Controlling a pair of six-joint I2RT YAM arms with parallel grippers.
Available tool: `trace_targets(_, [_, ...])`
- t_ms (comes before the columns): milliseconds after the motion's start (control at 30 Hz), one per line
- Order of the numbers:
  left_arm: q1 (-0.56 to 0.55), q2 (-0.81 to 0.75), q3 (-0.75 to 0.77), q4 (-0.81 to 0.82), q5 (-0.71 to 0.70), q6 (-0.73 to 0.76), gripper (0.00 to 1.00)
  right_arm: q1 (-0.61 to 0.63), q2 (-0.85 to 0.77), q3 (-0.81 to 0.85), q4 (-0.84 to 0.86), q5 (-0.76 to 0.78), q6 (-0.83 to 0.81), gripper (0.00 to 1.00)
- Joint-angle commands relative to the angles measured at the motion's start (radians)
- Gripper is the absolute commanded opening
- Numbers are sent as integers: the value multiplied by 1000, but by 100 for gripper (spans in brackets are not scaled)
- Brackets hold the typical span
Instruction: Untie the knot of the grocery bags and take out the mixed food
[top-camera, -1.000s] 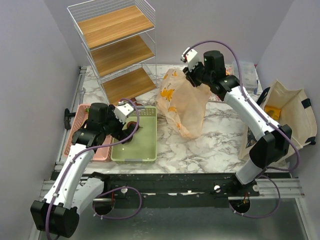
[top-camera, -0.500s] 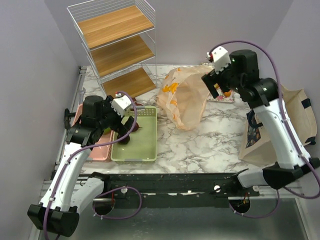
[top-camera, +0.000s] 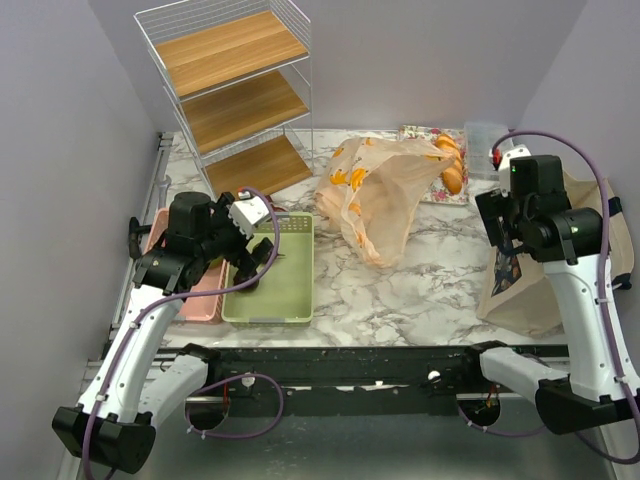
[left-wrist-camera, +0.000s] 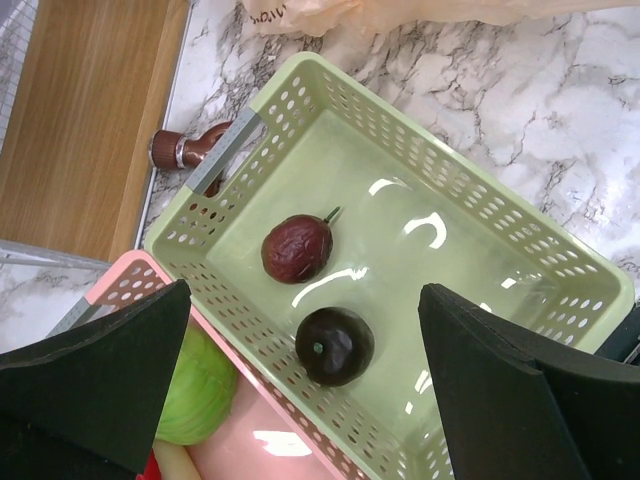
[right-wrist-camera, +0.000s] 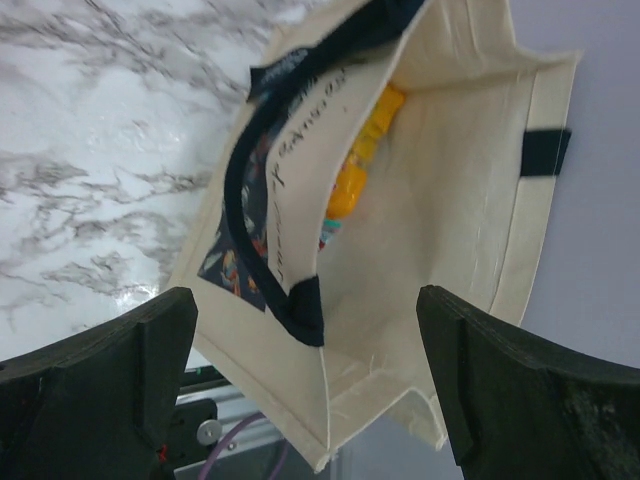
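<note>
Right gripper (right-wrist-camera: 305, 372) moved over canvas tote (right-wrist-camera: 455, 190).

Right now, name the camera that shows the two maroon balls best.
Left wrist: both maroon balls lie unobstructed in the green basket, seen close. In the top view the left pincer hangs over them, largely hiding them. The right wrist shows the canvas tote, no balls.

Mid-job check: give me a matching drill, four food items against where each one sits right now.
Items:
1. dark maroon balls
2. green round vegetable
3. orange snack packet
4. bread rolls

Places:
A. inside the canvas tote
B. on the patterned mat at the table's far edge
C. in the pink basket
D. in the green basket

Pairs: 1-D, 2-C, 3-A, 4-B
</note>
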Motion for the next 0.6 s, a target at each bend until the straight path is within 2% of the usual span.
trace_targets(0, [-16,-22,28,-11,5,34,98,-71,-61,-75,-37,30,56,100])
trace_targets(233, [-18,-19,55,-23,6,25,99,-75,-38,-207,-23,-20,51,100])
trace_targets(267, [-18,-22,62,-27,6,21,98,-74,-33,-224,-23,-29,44,99])
trace_targets(300, [-18,-25,68,-31,7,19,98,-74,-31,-232,-26,-47,34,94])
trace_targets(333, [-18,-31,71,-33,9,17,99,-73,-26,-231,-31,-65,35,86])
trace_targets(367, [-18,-36,75,-34,9,17,99,-74,-21,-228,-34,-76,34,73])
trace_targets(500, [-18,-58,77,-38,16,16,99,-74,4,-196,-53,-127,32,29])
trace_targets(567, [-18,-62,81,-38,23,14,98,-75,8,-175,-57,-175,27,12])
